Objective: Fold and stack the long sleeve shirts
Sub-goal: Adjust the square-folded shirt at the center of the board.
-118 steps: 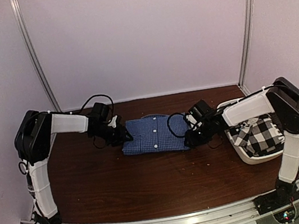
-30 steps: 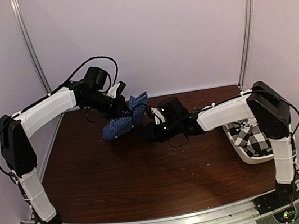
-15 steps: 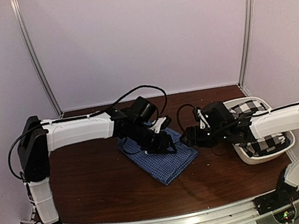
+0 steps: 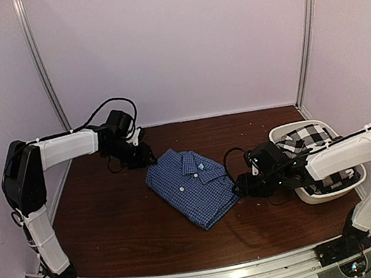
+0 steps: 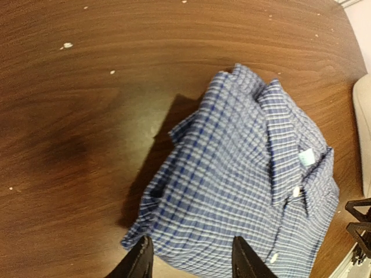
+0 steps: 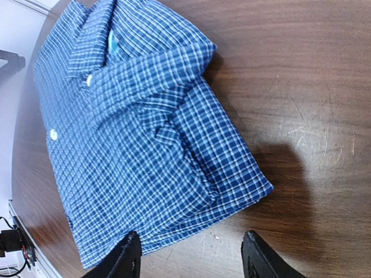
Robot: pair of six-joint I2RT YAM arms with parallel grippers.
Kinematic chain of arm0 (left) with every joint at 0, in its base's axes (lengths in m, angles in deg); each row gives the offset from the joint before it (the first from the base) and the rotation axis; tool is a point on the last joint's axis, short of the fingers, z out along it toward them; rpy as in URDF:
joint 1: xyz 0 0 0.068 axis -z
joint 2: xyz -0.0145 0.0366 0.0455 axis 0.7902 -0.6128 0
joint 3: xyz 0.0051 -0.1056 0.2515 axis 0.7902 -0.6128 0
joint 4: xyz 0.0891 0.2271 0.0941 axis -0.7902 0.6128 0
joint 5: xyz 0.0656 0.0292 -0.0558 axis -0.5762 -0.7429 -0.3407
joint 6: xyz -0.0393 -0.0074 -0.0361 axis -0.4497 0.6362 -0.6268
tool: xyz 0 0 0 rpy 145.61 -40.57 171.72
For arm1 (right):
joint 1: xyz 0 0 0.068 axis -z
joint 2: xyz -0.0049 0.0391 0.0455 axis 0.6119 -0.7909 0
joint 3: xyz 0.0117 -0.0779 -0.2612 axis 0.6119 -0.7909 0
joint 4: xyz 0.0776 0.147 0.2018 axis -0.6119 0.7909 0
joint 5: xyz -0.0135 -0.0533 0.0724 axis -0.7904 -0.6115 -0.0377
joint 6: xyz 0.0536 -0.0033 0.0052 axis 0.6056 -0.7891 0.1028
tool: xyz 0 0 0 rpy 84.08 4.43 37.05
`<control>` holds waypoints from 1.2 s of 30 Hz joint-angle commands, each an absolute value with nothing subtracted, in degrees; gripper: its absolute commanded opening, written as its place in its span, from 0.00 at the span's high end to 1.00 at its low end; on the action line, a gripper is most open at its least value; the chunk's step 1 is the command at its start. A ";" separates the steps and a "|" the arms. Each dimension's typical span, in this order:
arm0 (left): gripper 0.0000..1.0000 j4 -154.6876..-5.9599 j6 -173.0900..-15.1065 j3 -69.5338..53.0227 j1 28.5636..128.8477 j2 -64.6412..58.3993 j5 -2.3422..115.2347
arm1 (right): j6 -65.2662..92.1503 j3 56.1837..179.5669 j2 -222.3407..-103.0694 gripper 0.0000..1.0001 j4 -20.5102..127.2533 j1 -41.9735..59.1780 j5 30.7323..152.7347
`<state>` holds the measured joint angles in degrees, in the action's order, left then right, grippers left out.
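The blue gingham long sleeve shirt [image 4: 193,186] lies folded on the brown table, collar toward the back, white buttons up. My left gripper [image 4: 147,157] hovers open just off the shirt's back-left corner. In the left wrist view its fingers [image 5: 138,263] straddle the shirt's [image 5: 243,185] near edge without gripping it. My right gripper [image 4: 239,187] stands open at the shirt's right side. In the right wrist view the shirt's [image 6: 139,133] folded corner lies ahead of the open fingertips [image 6: 128,255]. The black-and-white checked shirt [image 4: 311,139] sits crumpled in the tub.
A white plastic tub [image 4: 322,196] stands at the table's right side, partly under my right arm. White walls with metal posts [image 4: 45,76] close in the back and sides. Small crumbs dot the wood [image 5: 68,44].
A second ago the left gripper held the blue shirt bunched in the air. The shirt now lies flat and folded, both grippers have opened, and the left arm has drawn back to the rear left.
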<state>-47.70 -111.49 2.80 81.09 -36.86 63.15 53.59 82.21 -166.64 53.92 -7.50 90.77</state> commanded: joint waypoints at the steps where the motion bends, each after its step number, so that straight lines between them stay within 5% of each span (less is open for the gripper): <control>1: 0.50 -49.20 -106.61 0.70 78.19 -36.96 62.61 | 54.29 81.48 -170.19 0.39 52.14 -7.36 92.67; 6: 0.42 -51.35 -105.05 -1.01 76.67 -38.58 64.76 | 54.09 82.06 -173.77 0.39 48.72 -7.11 93.98; 13: 0.44 -56.06 -104.67 -4.19 76.46 -40.90 69.01 | 52.92 83.30 -177.86 0.46 46.36 -4.15 95.61; 23: 0.87 -55.71 -110.24 -12.38 80.08 -36.55 71.07 | 42.64 96.26 -188.28 0.71 51.08 1.07 97.27; 28: 0.92 -56.23 -118.06 -21.16 85.66 -29.34 70.14 | 35.24 105.44 -194.30 0.71 56.30 3.53 96.79; 31: 0.89 -57.77 -122.82 -25.25 89.07 -26.05 69.20 | 31.25 111.37 -197.35 0.69 60.71 3.79 95.80; 36: 0.65 -57.05 -126.97 -26.10 89.70 -21.67 63.07 | 27.80 116.09 -197.06 0.54 66.42 3.81 91.66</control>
<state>-55.78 -121.81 -26.03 90.58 -25.47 68.76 32.95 113.37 -197.48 58.54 3.71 96.08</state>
